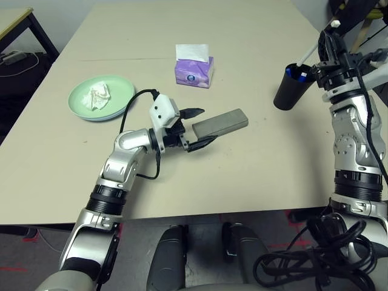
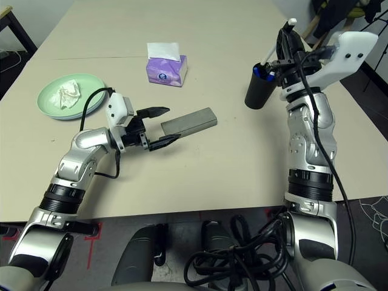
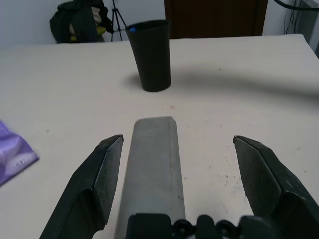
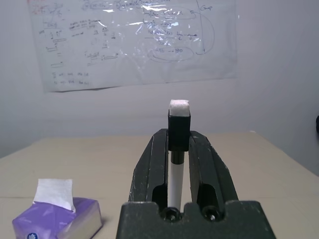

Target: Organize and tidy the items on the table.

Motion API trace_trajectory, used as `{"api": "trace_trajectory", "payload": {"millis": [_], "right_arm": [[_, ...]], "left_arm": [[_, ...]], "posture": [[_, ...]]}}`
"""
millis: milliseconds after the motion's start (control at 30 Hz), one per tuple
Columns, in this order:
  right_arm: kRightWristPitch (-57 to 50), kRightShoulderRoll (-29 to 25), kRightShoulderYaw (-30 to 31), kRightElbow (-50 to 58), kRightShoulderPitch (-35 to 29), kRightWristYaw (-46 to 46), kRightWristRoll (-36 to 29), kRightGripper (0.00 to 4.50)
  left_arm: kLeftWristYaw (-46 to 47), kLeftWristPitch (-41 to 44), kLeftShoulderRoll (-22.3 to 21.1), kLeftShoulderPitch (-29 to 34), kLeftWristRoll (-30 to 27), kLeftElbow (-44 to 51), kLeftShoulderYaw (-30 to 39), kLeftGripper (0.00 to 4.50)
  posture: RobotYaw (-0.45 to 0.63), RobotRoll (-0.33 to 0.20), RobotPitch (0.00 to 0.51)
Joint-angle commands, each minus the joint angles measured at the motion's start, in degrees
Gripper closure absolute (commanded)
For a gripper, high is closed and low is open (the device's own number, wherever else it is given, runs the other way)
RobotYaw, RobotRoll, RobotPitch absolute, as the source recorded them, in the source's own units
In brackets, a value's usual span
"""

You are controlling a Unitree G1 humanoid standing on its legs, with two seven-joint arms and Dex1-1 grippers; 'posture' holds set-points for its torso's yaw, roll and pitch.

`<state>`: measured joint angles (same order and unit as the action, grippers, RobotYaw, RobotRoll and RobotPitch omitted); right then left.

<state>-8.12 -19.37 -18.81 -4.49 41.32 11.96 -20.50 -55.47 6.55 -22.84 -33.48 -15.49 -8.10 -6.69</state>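
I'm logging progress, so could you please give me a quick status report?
Left claw open, straddling grey glasses case on the table. Right claw shut on pen, raised beside black cup. Nothing in the way.

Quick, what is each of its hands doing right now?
Left gripper: fingers open on either side of the grey glasses case, not gripping it.
Right gripper: fingers shut on the pen.

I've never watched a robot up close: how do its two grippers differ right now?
The left gripper has its jaws spread wide, either side of the grey glasses case lying on the table; the right gripper is clamped shut on a pen. The left points level, low over the table; the right is raised beside the black cup. Both have two black fingers.
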Motion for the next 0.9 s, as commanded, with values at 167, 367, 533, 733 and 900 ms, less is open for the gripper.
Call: {"api": "trace_trajectory", "payload": {"millis": [167,367,533,733,900], "right_arm": [[-11.53,-3.71,-2.32,-3.27,3.49,-7.50,-0.01,4.08],[-15.06,-4.12,-1.24,-4.51,3.97,-7.45,0.71,4.08],[-14.95,-3.91,-0.37,-5.91,4.17,-7.42,1.56,4.08],[-14.58,-4.00,-0.12,-7.33,4.65,-7.17,1.90,4.08],[-14.85,-4.22,0.27,-7.86,4.38,-7.00,2.53,4.08]], "left_arm": [[-0.93,-1.19,-0.37,-0.70,0.55,-2.23,-0.15,0.00],[0.44,-2.88,-0.38,-1.83,1.75,-4.67,0.06,0.00],[2.60,-4.58,0.65,-2.27,2.19,-6.61,0.74,0.00],[2.52,-5.29,1.45,-2.86,1.53,-7.35,1.27,0.00],[1.92,-5.08,2.19,-3.04,0.28,-7.27,1.98,0.00]], "posture": [[0.00,0.000,0.124],[0.00,0.000,0.129],[0.01,0.000,0.130],[0.01,0.000,0.133],[0.01,0.000,0.136]]}}
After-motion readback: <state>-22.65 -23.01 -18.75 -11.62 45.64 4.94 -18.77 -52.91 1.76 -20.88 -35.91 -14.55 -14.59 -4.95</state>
